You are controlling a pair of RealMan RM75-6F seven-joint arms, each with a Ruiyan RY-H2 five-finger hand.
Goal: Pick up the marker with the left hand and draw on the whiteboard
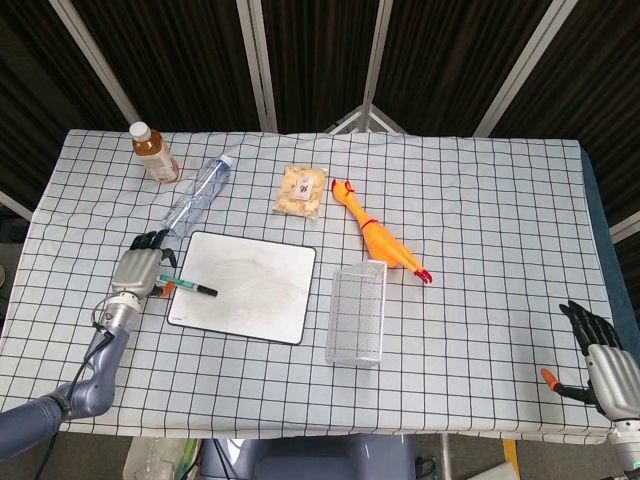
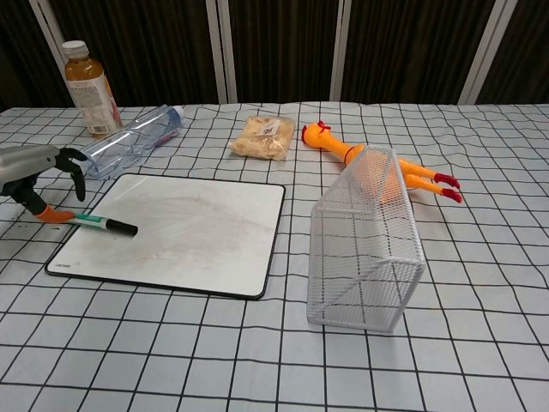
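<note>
- The left hand (image 2: pixel 33 178) touches the marker (image 2: pixel 101 224) at its tail end, just left of the whiteboard (image 2: pixel 180 232).
- The marker's black tip lies just inside the board's left edge.
- The right hand (image 1: pixel 598 358) hovers empty, fingers spread, at the table's near right corner.

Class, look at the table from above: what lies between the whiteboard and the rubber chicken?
In the head view, the white wire basket lies between the whiteboard and the rubber chicken, apart from both; otherwise only checked tablecloth.
</note>
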